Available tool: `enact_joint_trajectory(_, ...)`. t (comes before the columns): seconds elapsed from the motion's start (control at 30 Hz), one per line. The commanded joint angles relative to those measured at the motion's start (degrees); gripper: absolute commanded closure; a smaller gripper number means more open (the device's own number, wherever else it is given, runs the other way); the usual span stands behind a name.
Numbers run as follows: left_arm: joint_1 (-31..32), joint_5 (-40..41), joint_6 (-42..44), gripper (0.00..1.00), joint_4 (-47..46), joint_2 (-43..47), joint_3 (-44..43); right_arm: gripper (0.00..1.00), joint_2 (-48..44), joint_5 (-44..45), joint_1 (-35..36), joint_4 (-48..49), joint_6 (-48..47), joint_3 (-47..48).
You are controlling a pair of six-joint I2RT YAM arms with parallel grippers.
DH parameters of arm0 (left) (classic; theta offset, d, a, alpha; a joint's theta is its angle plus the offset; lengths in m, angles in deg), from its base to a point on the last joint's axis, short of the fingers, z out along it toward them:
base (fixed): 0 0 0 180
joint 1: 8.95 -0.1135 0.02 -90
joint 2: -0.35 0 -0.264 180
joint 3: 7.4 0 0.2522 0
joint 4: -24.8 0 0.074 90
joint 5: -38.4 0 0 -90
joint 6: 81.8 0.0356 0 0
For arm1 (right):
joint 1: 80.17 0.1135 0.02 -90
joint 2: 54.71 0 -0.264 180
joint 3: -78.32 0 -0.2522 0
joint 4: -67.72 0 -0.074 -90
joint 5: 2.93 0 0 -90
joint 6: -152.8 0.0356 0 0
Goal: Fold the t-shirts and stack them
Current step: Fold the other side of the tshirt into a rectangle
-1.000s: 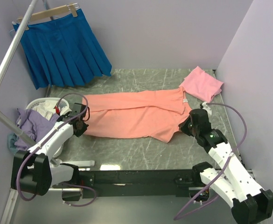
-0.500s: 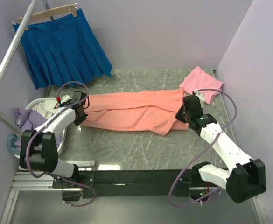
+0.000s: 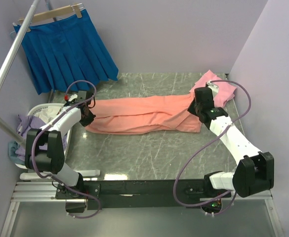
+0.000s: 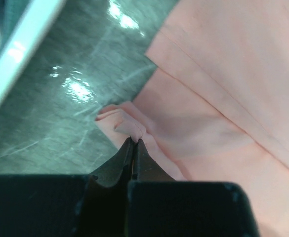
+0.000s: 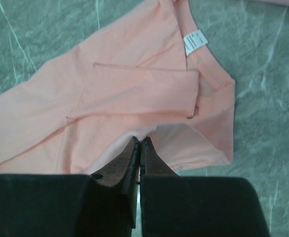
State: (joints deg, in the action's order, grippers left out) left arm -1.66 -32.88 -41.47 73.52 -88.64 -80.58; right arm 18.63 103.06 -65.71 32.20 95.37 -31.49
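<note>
Pink t-shirt [image 3: 226, 90] lies partly hidden behind right end effector [image 5: 140, 141].

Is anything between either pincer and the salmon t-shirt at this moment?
Nothing visible. The left pincer and the right pincer are each shut directly on an edge of the salmon t-shirt.

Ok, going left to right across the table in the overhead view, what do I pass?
laundry basket → left pincer, pinching the shirt's end → salmon-orange t-shirt → right pincer, pinching the other end → pink t-shirt
</note>
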Motion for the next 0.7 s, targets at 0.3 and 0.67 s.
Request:
enact_joint_trajectory(0.3, -0.35, 0.18, 2.82, 0.96, 2.04, 1.54, -3.33, 1.00, 11.64, 4.14, -3.64, 1.28, -4.54, 13.97)
enact_joint_trajectory(0.67, -0.43, 2.11, 4.57, 0.89, -1.03, -9.61, -11.94, 1.00, 23.68, 7.73, -4.88, -7.50, -3.93, 20.30)
